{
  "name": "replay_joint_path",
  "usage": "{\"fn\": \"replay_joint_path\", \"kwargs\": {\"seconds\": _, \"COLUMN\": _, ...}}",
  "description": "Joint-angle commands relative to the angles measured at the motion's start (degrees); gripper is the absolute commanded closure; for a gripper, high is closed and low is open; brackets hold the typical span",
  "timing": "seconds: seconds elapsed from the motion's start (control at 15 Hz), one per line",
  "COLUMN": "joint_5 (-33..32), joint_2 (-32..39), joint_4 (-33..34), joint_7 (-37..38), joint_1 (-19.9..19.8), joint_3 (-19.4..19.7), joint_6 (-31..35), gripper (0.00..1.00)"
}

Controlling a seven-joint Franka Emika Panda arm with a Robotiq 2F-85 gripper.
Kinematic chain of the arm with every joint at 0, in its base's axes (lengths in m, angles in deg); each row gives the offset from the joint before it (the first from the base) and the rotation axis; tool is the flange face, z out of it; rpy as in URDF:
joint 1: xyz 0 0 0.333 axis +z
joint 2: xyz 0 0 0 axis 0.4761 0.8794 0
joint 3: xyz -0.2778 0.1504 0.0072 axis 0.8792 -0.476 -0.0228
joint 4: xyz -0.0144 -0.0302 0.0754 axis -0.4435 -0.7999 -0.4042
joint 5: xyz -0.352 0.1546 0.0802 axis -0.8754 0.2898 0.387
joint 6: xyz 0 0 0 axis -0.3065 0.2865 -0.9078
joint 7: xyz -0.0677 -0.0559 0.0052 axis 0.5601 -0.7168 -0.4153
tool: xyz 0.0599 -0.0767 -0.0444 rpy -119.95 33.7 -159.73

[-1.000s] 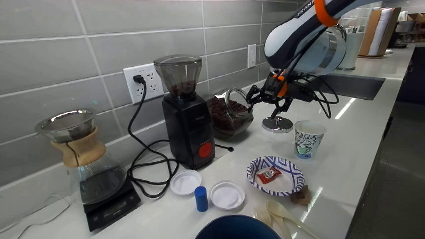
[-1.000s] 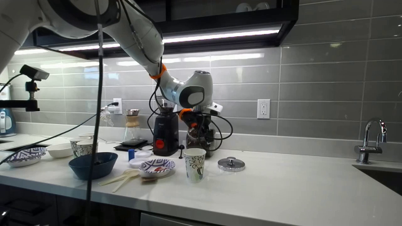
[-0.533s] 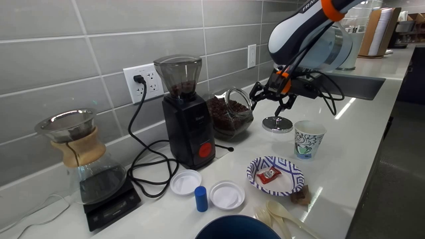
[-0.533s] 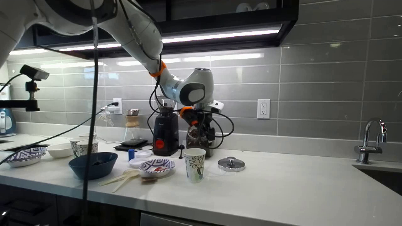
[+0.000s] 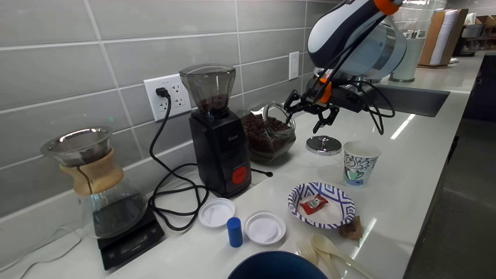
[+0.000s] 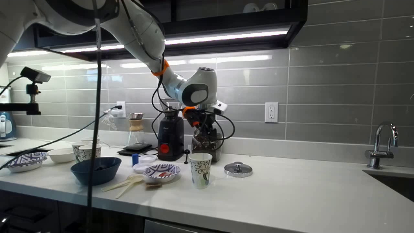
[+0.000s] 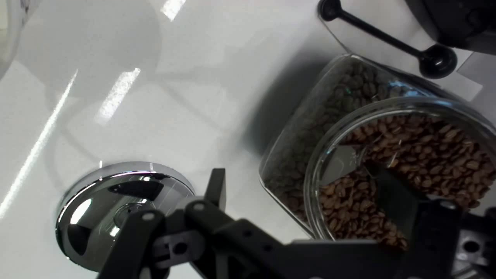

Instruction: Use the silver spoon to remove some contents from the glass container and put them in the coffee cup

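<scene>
The glass container (image 5: pixel 259 149) is a tilted clear jar with dark brown beans, its mouth open. It also shows in an exterior view (image 6: pixel 202 149) and the wrist view (image 7: pixel 290 155). My gripper (image 5: pixel 301 124) is open and empty above the counter beside the jar mouth. In the wrist view my gripper (image 7: pixel 292 170) has one finger across the mouth; whether its tip is inside I cannot tell. The other finger is outside, by the silver lid. The white patterned coffee cup (image 5: pixel 358 164) stands upright nearby, also in an exterior view (image 6: pixel 200 173). The silver spoon is hidden or out of view.
A silver lid (image 5: pixel 323 145) lies between jar and cup. The black grinder (image 5: pixel 221 155) stands against the jar. A black scoop (image 7: pixel 379 35) lies near the jar. A patterned plate (image 5: pixel 335 211) holds a red wrapper. Pale utensils (image 5: pixel 333 252) and a blue bowl (image 5: pixel 277 267) are in front.
My gripper has risen a little from above the lid. Over the last half second it has shifted toward the jar mouth. It stays open. The jar, lid and cup have not moved.
</scene>
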Motion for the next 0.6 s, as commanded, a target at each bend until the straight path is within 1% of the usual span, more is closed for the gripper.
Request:
{"fn": "replay_joint_path", "kwargs": {"seconds": 0.0, "joint_5": 0.0, "joint_2": 0.1, "joint_4": 0.1, "joint_7": 0.2, "joint_1": 0.1, "joint_3": 0.1, "joint_6": -0.1, "gripper": 0.00}}
{"fn": "replay_joint_path", "kwargs": {"seconds": 0.33, "joint_5": 1.6, "joint_2": 1.3, "joint_4": 0.9, "joint_7": 2.2, "joint_1": 0.2, "joint_3": -0.2, "joint_6": 0.2, "gripper": 0.00}}
{"fn": "replay_joint_path", "kwargs": {"seconds": 0.4, "joint_5": 1.1, "joint_2": 1.5, "joint_4": 0.7, "joint_7": 3.0, "joint_1": 0.5, "joint_3": 0.3, "joint_6": 0.6, "gripper": 0.00}}
{"fn": "replay_joint_path", "kwargs": {"seconds": 0.53, "joint_5": 2.0, "joint_2": 2.1, "joint_4": 0.7, "joint_7": 3.0, "joint_1": 0.1, "joint_3": -0.3, "joint_6": 1.2, "gripper": 0.00}}
